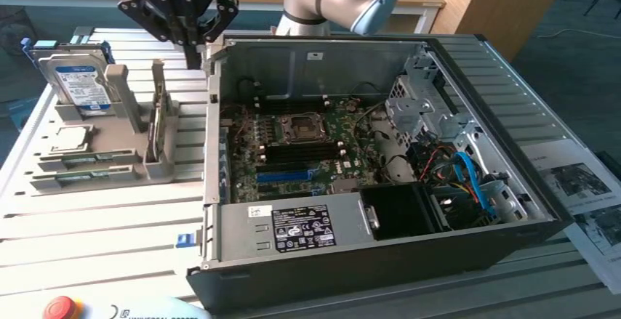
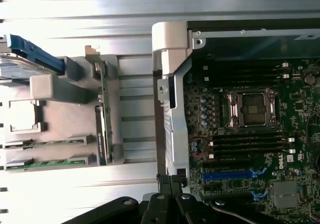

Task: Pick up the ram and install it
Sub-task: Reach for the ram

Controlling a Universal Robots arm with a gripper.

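End effector, fingers together and empty, at upper left of the exterior view above the open computer case edge; ram lying in grey holder on tabletop.

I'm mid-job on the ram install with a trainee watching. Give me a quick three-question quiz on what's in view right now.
1. True or false: the shut gripper holds a long green ram stick.
2. Multiple choice: the boxy silver hard drive with the blue label stands in A) the grey plastic holder, B) the motherboard, C) the gripper.
3. Fill in: the small square silver processor chip lies on the exterior view's ____ of the open black computer case.

Key
1. False: it holds nothing; a ram stick lies in the holder.
2. A
3. left
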